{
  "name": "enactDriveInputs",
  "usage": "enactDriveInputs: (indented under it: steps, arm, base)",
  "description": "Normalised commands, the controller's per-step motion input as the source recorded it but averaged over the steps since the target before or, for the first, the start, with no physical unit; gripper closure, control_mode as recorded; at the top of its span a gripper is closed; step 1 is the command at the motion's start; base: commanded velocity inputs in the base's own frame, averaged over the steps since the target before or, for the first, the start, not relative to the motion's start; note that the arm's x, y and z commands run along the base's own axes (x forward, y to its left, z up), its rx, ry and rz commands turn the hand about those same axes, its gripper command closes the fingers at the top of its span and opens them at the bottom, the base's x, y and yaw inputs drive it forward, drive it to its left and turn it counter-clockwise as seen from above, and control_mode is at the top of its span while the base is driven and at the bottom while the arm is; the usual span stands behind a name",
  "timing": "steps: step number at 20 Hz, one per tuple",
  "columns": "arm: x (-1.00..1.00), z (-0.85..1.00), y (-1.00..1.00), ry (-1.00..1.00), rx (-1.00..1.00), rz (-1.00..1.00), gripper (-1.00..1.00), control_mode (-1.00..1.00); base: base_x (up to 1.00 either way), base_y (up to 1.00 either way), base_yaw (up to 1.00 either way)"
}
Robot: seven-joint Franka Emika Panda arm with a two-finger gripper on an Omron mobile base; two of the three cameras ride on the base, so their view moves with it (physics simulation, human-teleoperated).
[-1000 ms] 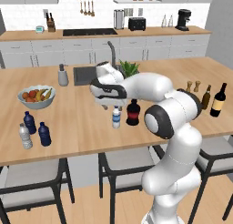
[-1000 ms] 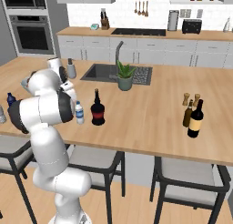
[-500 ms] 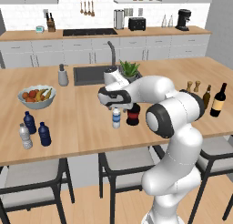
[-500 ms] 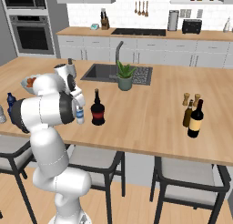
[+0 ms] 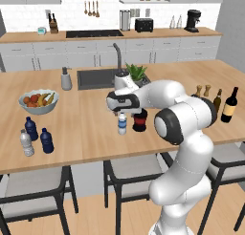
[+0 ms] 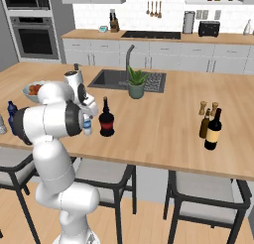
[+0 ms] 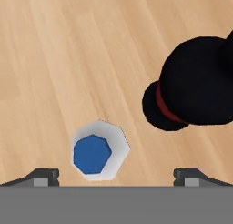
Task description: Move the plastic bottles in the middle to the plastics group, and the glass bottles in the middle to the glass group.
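A small clear bottle point(image 5: 122, 123) with a blue label band stands mid-counter. Just right of it is the squat black glass bottle point(image 5: 139, 120) with a red label. My gripper point(image 5: 120, 112) hangs open directly above the clear bottle, pointing down. From the hand view, the clear bottle's top point(image 7: 98, 150) lies between my fingertips point(image 7: 44, 176), nearer the left one, and the black bottle point(image 7: 195, 89) sits up to the right. The plastics group point(image 5: 36, 136) stands at the counter's left front. The glass group point(image 5: 225, 103), an amber bottle and a wine bottle, stands at the right.
A fruit bowl point(image 5: 38, 101) sits behind the plastics group. Two wooden pepper mills point(image 5: 203, 90) stand behind the glass group. The sink point(image 5: 98, 78), a potted plant point(image 5: 136, 72) and a grey dispenser point(image 5: 66, 79) lie farther back. Stools stand along the counter's front edge.
My hand has swung right and dropped a little, ending over the clear bottle. The jaws stayed open and the bottles have not moved.
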Motion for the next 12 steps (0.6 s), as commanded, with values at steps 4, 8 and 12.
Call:
enactDriveInputs:
  steps: [4, 8, 12]
  arm:
    - [0.09, -0.04, 0.0, -0.03, 0.0, 0.28, -1.0, -1.0]
    - [0.0, -0.01, 0.0, 0.0, 0.0, 0.13, -1.0, -1.0]
    - [0.0, -0.21, 0.02, 0.0, 0.0, 0.11, -1.0, -1.0]
  base:
    - [0.0, 0.0, 0.0]
    - [0.0, 0.0, 0.0]
    - [0.0, 0.0, 0.0]
